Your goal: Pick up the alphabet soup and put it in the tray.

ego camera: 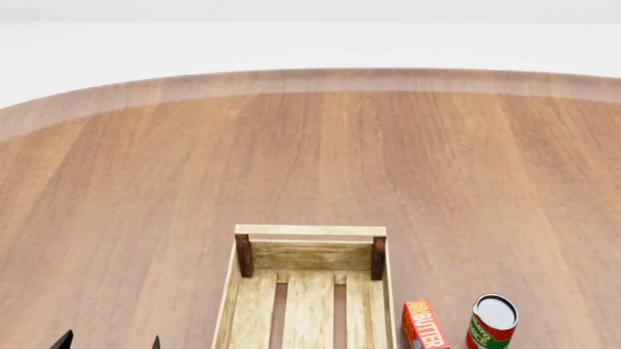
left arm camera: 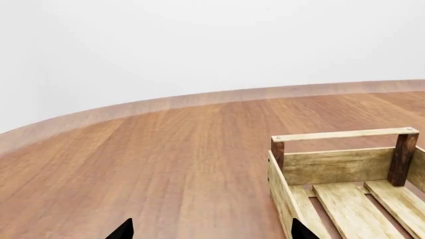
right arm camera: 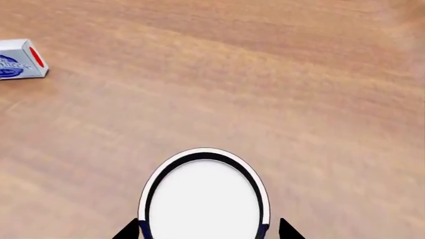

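The alphabet soup [right arm camera: 202, 199] shows only in the right wrist view, from above: a pale white lid with a dark ring and a blue side. My right gripper [right arm camera: 209, 232] is open with one fingertip on each side of the can. One tip touches the blue side and a thin gap shows at the other. The tray [ego camera: 310, 251], a light-wood slatted crate with dark corner posts, lies at the near middle of the head view and also shows in the left wrist view [left arm camera: 339, 164]. My left gripper [left arm camera: 212, 232] is open and empty, just left of the tray [ego camera: 109, 343].
A red-and-green labelled can [ego camera: 493, 323] and a red butter box [ego camera: 424, 326] stand right of the tray. A small white-and-blue box with a red spot [right arm camera: 20, 59] lies on the round wooden table [ego camera: 310, 160]. The table's curved far edge meets a white wall.
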